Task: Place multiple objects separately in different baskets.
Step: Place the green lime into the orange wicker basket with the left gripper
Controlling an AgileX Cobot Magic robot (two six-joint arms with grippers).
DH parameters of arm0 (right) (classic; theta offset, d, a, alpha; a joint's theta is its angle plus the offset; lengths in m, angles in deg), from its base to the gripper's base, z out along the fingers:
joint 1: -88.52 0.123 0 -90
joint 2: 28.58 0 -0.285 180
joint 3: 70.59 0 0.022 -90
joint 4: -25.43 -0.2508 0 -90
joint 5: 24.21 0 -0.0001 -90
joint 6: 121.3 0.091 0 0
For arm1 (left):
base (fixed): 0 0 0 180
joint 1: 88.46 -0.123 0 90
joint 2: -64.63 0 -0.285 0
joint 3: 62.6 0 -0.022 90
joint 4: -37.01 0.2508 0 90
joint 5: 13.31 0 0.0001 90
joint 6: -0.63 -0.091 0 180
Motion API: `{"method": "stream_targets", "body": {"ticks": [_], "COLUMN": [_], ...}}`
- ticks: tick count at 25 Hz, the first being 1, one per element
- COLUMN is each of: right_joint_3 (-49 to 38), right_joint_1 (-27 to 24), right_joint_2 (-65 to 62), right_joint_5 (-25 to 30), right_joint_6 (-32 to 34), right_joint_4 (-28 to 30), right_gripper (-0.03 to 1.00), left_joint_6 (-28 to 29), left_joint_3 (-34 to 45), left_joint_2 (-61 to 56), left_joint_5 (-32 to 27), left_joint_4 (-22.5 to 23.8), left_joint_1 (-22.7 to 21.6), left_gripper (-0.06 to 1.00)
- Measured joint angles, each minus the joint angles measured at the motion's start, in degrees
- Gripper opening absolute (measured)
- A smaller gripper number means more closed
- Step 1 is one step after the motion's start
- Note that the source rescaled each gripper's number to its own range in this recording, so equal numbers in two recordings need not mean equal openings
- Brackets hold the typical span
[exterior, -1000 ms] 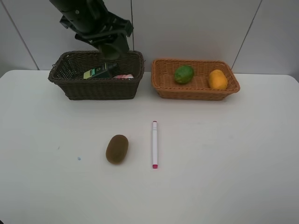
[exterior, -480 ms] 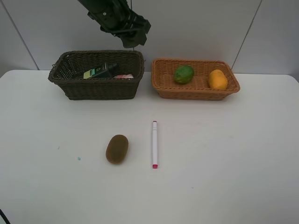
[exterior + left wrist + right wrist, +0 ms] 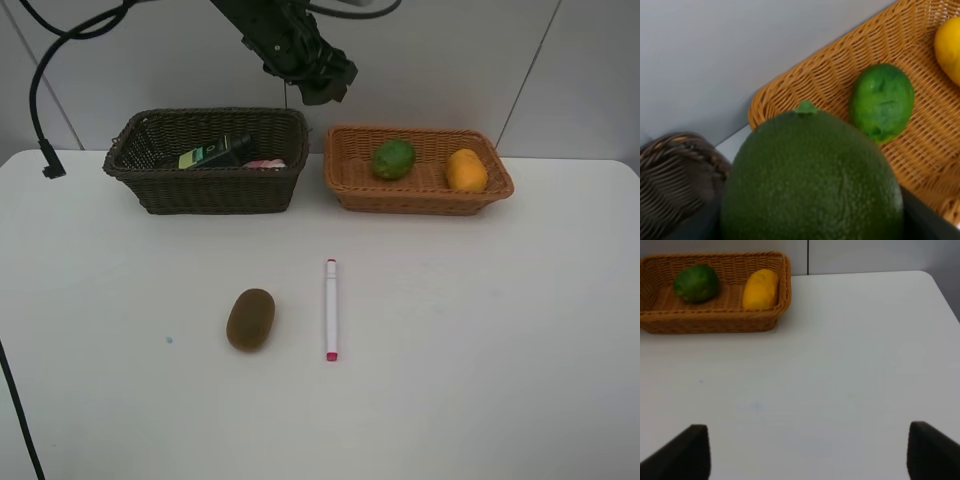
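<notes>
**1. Writing.** The dark green bottle (image 3: 215, 152) carries a pale yellow-green label. Its print is too small to read.

**2. Left gripper** (image 3: 325, 88). It hangs high at 12 o'clock of the table, above the gap between the two baskets. Its jaws are partly spread and clamped on the held green fruit (image 3: 812, 175). The fruit is round and dark green with pebbled skin and a small stem nub on top.

**3. Light basket** (image 3: 420, 203). Shallow orange-tan wicker, at 1 o'clock. It holds the second green fruit (image 3: 394, 159) at its 9 o'clock end and the orange mango (image 3: 466, 170) at its 3 o'clock end, set apart.

**4. Dark basket** (image 3: 200, 195). Deeper brown wicker, at 11 o'clock. The bottle lies in it, with the pink bottle (image 3: 264, 163) just beside it.

**5. Loose items.**
- Brown kiwi (image 3: 250, 319), at 7 o'clock of centre.
- White-pink marker (image 3: 331, 309), near centre, lying along the 12–6 line with its pink end toward 6.
- The two are apart.

**6. Right gripper** (image 3: 807, 440). Its jaws are spread wide with nothing between them, above bare table.

**7. Setting.**
- White matt table (image 3: 480, 350).
- Pale grey panelled wall (image 3: 430, 60).
- Black cable (image 3: 40, 110), at 10 o'clock.
</notes>
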State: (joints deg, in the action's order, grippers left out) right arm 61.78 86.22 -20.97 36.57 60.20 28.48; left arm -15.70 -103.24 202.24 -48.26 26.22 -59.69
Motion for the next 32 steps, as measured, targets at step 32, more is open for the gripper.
{"method": "stream_targets", "body": {"ticks": [32], "right_joint_3": [0.00], "right_joint_1": [0.00], "right_joint_2": [0.00], "right_joint_5": [0.00], "right_joint_6": [0.00], "right_joint_4": [0.00], "right_gripper": [0.98], "left_joint_6": [-5.40], "left_joint_3": [-8.42], "left_joint_2": [15.14], "left_joint_5": [5.51], "left_joint_4": [-7.76], "left_joint_1": [3.78], "left_gripper": [0.65]}}
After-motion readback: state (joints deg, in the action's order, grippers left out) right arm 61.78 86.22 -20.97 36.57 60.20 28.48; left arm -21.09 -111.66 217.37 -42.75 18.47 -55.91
